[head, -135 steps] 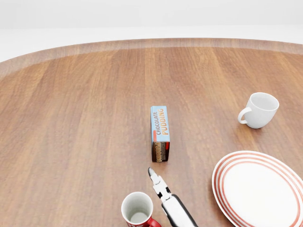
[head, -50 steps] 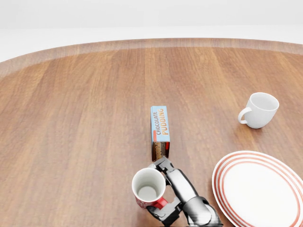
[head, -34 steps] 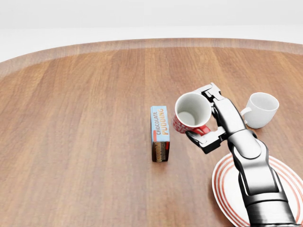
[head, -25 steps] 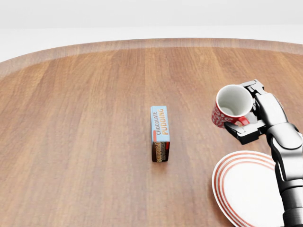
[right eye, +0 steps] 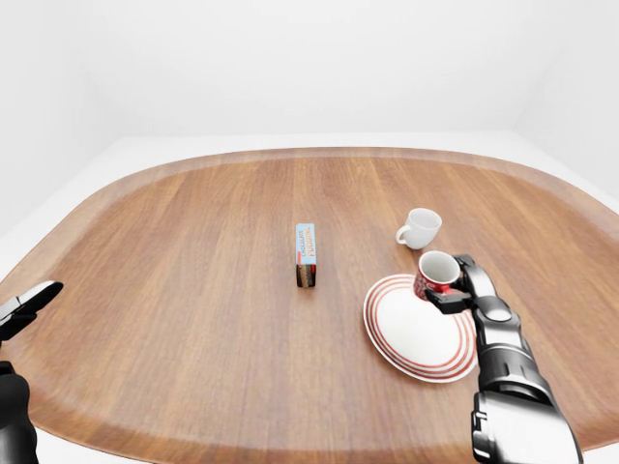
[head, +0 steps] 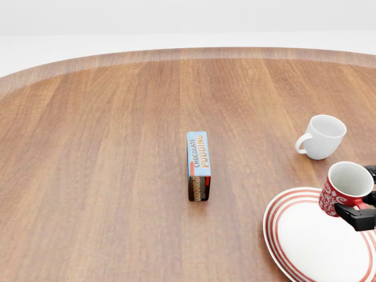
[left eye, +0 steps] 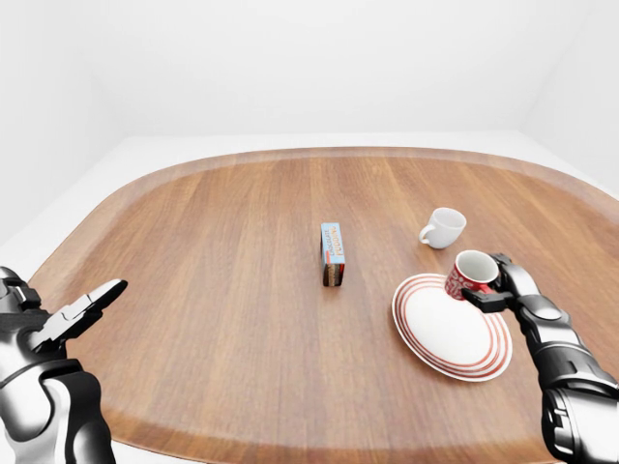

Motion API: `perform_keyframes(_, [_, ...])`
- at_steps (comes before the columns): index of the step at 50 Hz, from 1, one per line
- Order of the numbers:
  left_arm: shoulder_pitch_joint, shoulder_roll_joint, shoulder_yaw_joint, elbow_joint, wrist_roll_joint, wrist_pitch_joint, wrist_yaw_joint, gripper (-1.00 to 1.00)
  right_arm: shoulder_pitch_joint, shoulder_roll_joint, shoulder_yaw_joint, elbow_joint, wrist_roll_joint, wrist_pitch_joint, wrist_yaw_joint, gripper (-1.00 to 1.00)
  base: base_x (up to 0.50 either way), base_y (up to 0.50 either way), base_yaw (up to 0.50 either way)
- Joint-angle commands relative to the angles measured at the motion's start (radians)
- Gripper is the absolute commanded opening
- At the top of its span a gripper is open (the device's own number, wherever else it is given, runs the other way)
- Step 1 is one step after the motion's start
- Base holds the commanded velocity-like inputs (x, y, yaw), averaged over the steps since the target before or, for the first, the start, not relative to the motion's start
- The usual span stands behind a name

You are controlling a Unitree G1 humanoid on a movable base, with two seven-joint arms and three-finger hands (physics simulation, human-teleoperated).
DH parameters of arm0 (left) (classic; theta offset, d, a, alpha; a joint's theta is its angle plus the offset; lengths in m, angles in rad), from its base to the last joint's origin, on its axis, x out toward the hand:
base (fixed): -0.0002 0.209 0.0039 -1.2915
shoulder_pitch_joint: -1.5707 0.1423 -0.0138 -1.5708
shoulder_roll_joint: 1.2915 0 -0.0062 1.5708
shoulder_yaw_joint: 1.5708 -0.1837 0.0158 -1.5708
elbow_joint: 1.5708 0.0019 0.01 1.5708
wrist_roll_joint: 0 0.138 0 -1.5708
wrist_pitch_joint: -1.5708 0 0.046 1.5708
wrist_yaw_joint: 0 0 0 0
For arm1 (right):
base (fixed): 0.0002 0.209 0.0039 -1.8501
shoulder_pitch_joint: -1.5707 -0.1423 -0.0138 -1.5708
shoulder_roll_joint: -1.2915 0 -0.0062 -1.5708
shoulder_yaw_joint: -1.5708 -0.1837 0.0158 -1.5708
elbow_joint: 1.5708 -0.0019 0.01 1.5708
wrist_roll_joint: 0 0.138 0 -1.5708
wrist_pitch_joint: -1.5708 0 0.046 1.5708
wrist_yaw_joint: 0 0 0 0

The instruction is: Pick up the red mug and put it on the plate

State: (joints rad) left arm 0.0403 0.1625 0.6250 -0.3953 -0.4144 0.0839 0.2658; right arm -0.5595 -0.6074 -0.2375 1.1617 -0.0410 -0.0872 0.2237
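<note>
Right hand (left eye: 495,283), a jointed metal and black two-finger gripper, closes its fingers round the handle side of the one red mug (left eye: 471,272), holding it upright over the upper right rim of the single plate (left eye: 426,333) in the left-eye view; whether the mug's base touches the rim cannot be told. The left hand (left eye: 75,315) sits low at the left edge with its fingers spread straight and nothing in them. Two mugs show in all: the red one with a white inside, and a plain white mug (left eye: 445,227) standing apart above the plate. One narrow chocolate pudding box (left eye: 332,253) stands on edge near the middle of the rounded wooden table (left eye: 213,242). In the head view the right hand is cut off by the right edge, only dark finger parts showing beside the red mug. The plate, white with red rings, is cropped at the bottom right there. The right-eye view shows the left hand nearly out of sight at its left edge.
</note>
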Motion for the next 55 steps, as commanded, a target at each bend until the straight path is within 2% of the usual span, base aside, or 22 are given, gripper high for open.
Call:
perform_keyframes(1, [-0.001,0.0,-0.002,0.001,0.004,-0.002,-0.001,1.0,0.065,-0.003,-0.012,0.115,0.017,0.0,0.013,-1.0,0.0,0.0,0.0])
perform_keyframes(8, [0.0,-0.001,-0.004,-0.005,0.006,0.003,0.001,1.0,0.098,-0.004,-0.027,0.13,0.052,0.0,0.042,-1.0,0.0,0.0,0.0])
perform_keyframes(39, [-0.002,0.0,-0.001,-0.005,0.006,0.003,0.002,1.0,0.123,0.005,-0.034,0.165,0.059,0.0,0.017,-1.0,0.0,0.0,0.0])
perform_keyframes(41, [0.0,0.0,0.002,-0.012,0.003,0.003,0.003,1.0,0.124,0.008,-0.034,0.17,0.056,0.0,0.015,-0.9,0.0,0.0,0.0])
perform_keyframes(44, [-0.002,-0.001,0.0,0.001,0.007,-0.003,-0.001,1.0,0.128,0.005,-0.036,0.163,0.059,0.0,0.021,-0.87,0.0,0.0,0.0])
perform_keyframes(45, [-0.001,-0.001,-0.001,-0.001,0.007,-0.003,-0.001,1.0,0.126,0.004,-0.035,0.163,0.058,0.0,0.02,-0.58,0.0,0.0,0.0])
perform_keyframes(46, [-0.001,-0.001,-0.001,-0.001,0.007,-0.003,-0.001,1.0,0.127,0.004,-0.036,0.164,0.059,0.0,0.021,-0.44,0.0,0.0,0.0])
perform_keyframes(47, [-0.002,-0.001,-0.002,0.002,0.007,-0.005,-0.001,1.0,0.127,0.001,-0.036,0.158,0.061,0.0,0.024,-0.32,0.0,0.0,0.0])
perform_keyframes(49, [-0.002,-0.001,-0.003,0.004,0.008,-0.006,-0.001,1.0,0.127,0.001,-0.036,0.159,0.062,0.0,0.024,-0.29,0.0,0.0,0.0])
perform_keyframes(50, [-0.001,-0.001,-0.004,0.003,0.009,-0.005,-0.001,1.0,0.128,0.001,-0.035,0.16,0.061,0.0,0.023,-0.11,0.0,0.0,0.0])
perform_keyframes(55, [-0.002,-0.001,-0.004,0.003,0.009,-0.005,0.0,1.0,0.128,0.003,-0.035,0.164,0.061,0.0,0.02,-0.12,0.0,0.0,0.0])
